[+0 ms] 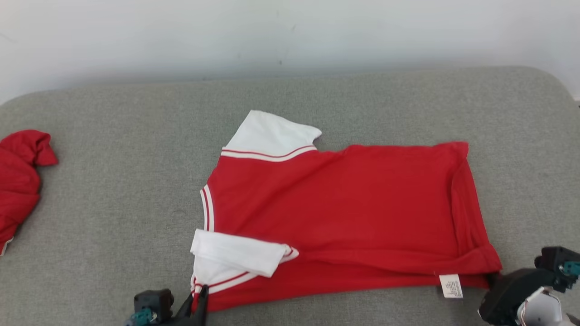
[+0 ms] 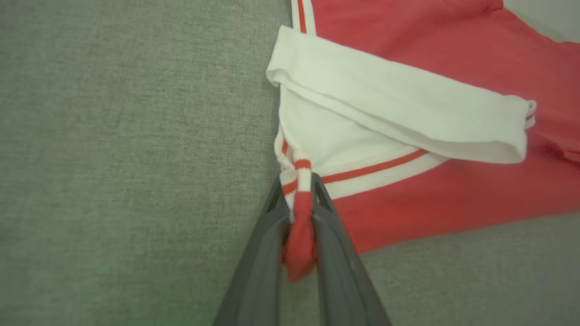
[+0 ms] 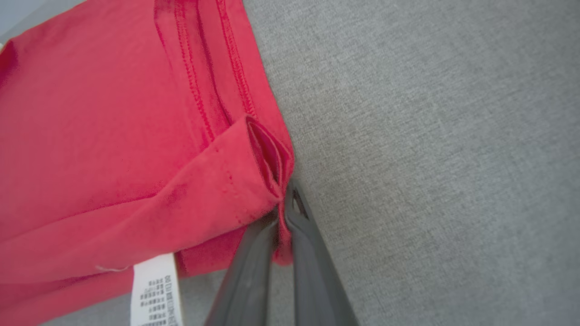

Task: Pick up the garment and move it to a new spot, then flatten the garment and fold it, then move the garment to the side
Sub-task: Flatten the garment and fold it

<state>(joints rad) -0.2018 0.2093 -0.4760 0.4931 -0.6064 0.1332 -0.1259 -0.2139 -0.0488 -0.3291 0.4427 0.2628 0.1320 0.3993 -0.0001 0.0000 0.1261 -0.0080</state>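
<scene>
**Operator:** What am I looking at, left to right?

**Spotter:** At your far left, a crumpled red cloth sits at the edge of the grey padded surface, well apart from everything else. Next comes your left claw, at the near edge. It is clenched on a pinch of red-and-white striped trim at the garment's near left corner, and the wrist view shows the fabric bunched between the two dark fingers.

**Operator:** And the garment itself?

**Spotter:** The garment, a red shirt with white sleeves, lies flat mid-surface, neckline to your left and hem to your right. The near sleeve is folded back over the red body just beside your left claw. The far sleeve points toward the pale wall.

**Operator:** The right side?

**Spotter:** A white care label pokes out from the near edge. Just beyond it, your right claw is closed tight on the near hem corner, with a thin red fold caught between its fingers.
</scene>
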